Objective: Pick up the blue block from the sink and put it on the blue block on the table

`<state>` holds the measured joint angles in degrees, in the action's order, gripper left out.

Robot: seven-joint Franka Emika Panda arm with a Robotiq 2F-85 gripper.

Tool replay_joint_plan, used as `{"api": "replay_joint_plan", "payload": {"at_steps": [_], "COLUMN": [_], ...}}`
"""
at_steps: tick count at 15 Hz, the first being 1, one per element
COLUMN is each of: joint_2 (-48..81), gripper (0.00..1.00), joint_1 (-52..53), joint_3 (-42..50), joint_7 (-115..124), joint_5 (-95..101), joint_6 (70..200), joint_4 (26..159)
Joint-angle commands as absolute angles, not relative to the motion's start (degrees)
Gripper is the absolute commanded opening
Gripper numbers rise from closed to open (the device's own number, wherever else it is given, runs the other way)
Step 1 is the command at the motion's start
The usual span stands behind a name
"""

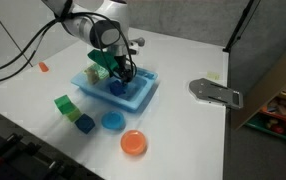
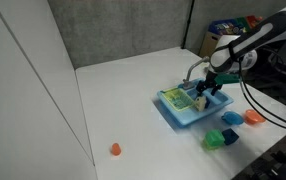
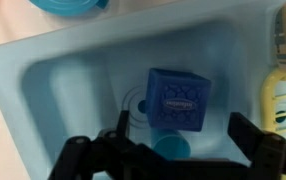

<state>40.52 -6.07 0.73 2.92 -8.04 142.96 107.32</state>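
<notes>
Claw (image 3: 163, 146), released with jaws spread wide, hangs above dark-blue plastic cube (image 3: 178, 100) lying in light-blue plastic toy sink (image 3: 43, 85) on white surface (image 1: 188, 135), second blue cube (image 1: 85, 124) nearby.

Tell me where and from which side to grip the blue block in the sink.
Probably from straight above, closing on two opposite flat sides of the blue block. It sits flat on the floor of the sink, whose walls block a sideways approach. The open gripper may need a slight turn to square with it.
</notes>
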Motion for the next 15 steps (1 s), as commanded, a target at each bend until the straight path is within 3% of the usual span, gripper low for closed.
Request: {"api": "replay_joint_plan", "payload": {"at_steps": [1, 15], "joint_2": [42.59, 47.77], "gripper": [1.0, 1.0], "joint_1": [-6.87, -6.63], "joint_3": [0.11, -0.32], "joint_7": [2.34, 2.59], "joint_5": [-9.29, -9.25], "joint_6": [141.65, 138.83], "joint_4": [104.0, 98.05]}}
